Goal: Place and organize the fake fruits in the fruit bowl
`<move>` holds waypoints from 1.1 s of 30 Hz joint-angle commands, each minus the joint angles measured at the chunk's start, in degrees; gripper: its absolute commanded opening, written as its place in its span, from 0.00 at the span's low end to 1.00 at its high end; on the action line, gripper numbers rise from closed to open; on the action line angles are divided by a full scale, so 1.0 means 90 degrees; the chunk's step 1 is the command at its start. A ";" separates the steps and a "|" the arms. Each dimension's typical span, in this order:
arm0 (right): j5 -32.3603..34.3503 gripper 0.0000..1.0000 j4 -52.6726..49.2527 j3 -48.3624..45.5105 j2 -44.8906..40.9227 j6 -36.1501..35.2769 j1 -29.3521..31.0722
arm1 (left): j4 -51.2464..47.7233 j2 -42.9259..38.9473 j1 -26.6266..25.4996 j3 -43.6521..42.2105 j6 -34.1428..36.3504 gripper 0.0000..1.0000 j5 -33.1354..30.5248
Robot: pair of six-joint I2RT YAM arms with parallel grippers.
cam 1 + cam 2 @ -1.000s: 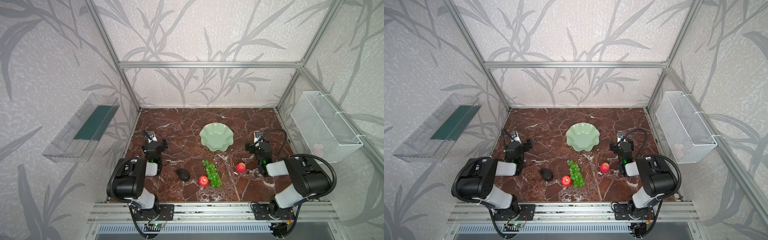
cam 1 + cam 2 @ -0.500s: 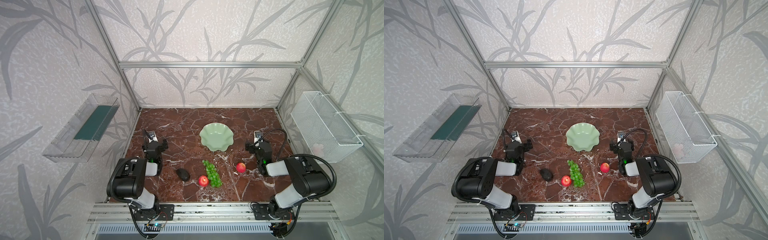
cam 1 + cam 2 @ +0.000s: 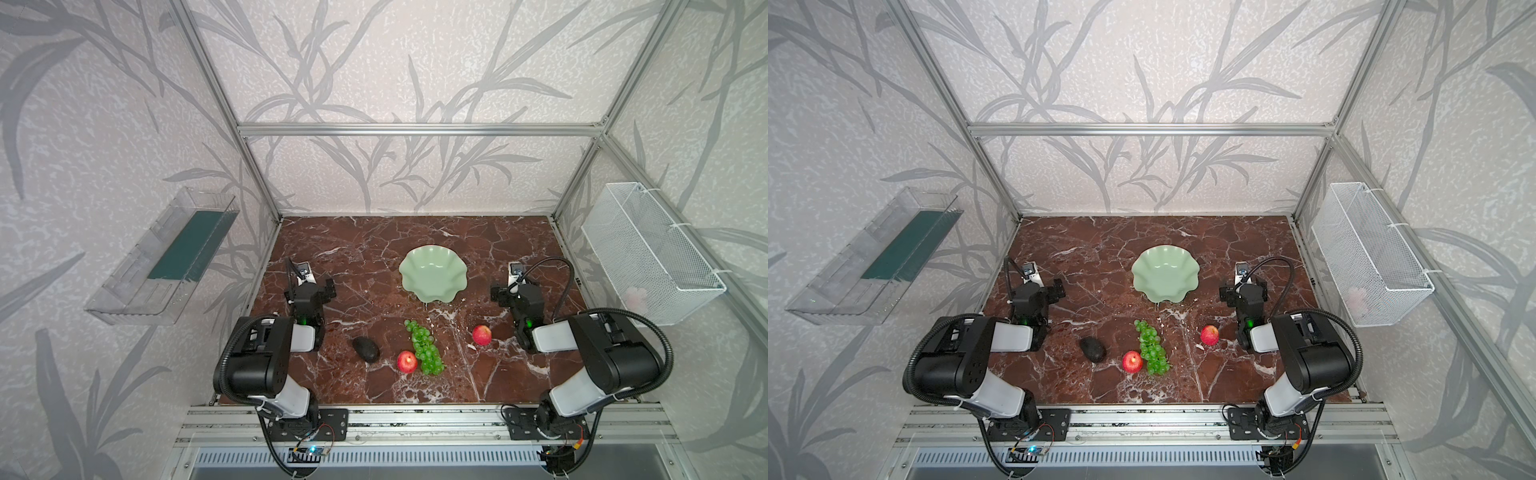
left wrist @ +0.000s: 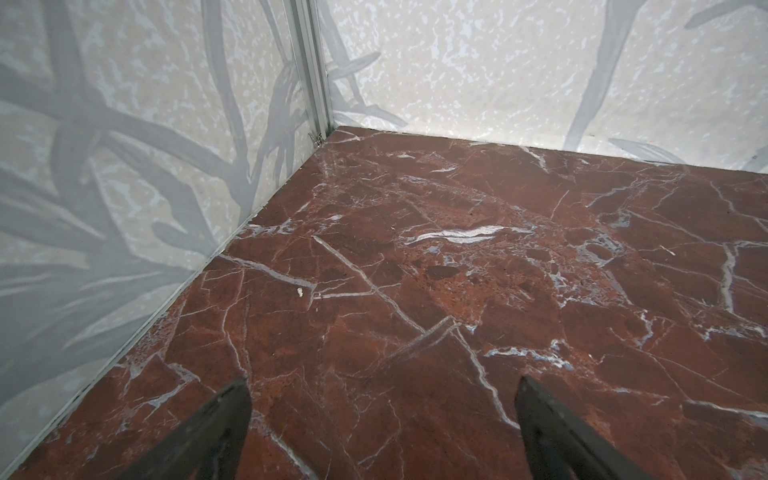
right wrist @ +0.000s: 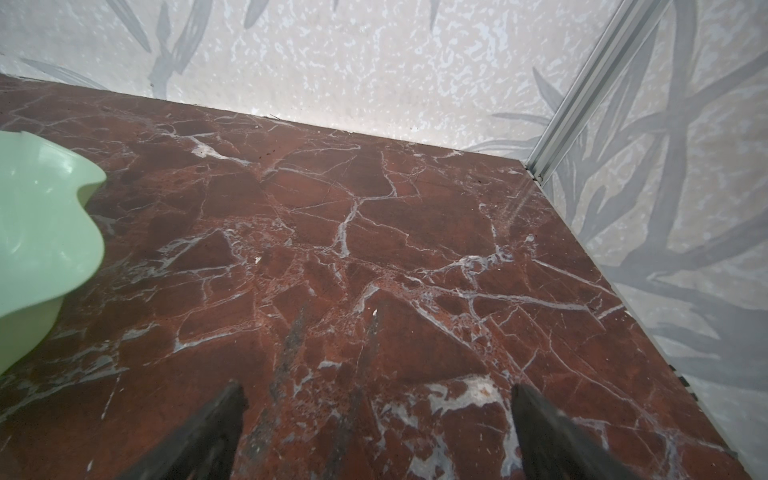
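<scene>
The pale green scalloped fruit bowl point(image 3: 433, 274) point(image 3: 1165, 276) stands empty on the marble floor, mid-back; its rim also shows in the right wrist view point(image 5: 41, 232). In front of it lie the green grapes point(image 3: 424, 349) point(image 3: 1152, 347), with a red apple point(image 3: 407, 361) point(image 3: 1132, 361) touching their left side. A second apple point(image 3: 481, 335) point(image 3: 1209, 335) lies to the right and the dark avocado point(image 3: 365, 349) point(image 3: 1093, 349) to the left. My left gripper point(image 3: 309, 287) point(image 4: 382, 399) and right gripper point(image 3: 515, 289) point(image 5: 376, 403) rest low at the sides, both open and empty, pointing at the back wall.
A clear plastic tray point(image 3: 166, 257) hangs on the left wall and a white wire basket point(image 3: 648, 253) on the right wall. Aluminium frame posts stand at the back corners point(image 4: 316, 83) point(image 5: 582, 104). Walls enclose the marble floor on three sides.
</scene>
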 commanded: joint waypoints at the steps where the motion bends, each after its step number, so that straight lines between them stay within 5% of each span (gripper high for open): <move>1: 0.0380 0.99 0.0066 0.0023 -0.0150 0.0171 0.0022 | 0.0066 0.0073 -0.0016 0.0090 0.0100 0.99 0.0045; 5: 0.0690 0.99 -0.0710 0.0181 -0.0766 0.0114 0.0132 | -0.0506 -0.0377 -0.0049 0.0209 0.0085 0.99 -0.0233; 8: 0.1150 0.99 -0.3481 0.1147 -0.1964 0.0932 0.0175 | -0.3307 -0.1658 -0.0152 0.1030 -0.0500 0.99 -0.1344; 10: 0.0727 0.99 -0.4568 0.1733 -0.2484 0.2192 0.0129 | -0.5369 -0.2479 -0.0134 0.1745 -0.1479 0.99 -0.1702; 12: -0.0316 0.99 -0.5119 0.1911 -0.2816 0.2598 0.0058 | -0.6309 -0.3154 -0.0152 0.2081 -0.1367 0.99 -0.1396; 15: -0.1469 0.99 -0.4826 0.1562 -0.3092 0.2678 0.0007 | -0.6581 -0.4187 -0.0142 0.2076 -0.1105 0.99 -0.1196; 21: -0.2517 0.90 -0.7938 0.2453 -0.3516 0.2837 0.0178 | -0.6856 -0.5321 -0.0138 0.1839 -0.1372 0.96 -0.0575; 27: -0.1684 0.88 -0.9963 0.2420 -0.4018 0.2847 0.1201 | -0.7661 -0.5023 -0.0135 0.2500 -0.1157 0.94 -0.0198; 33: -0.1801 0.86 -1.0110 0.1781 -0.4333 0.3571 0.1752 | -0.7801 -0.5003 -0.0133 0.2616 -0.1231 0.93 0.0077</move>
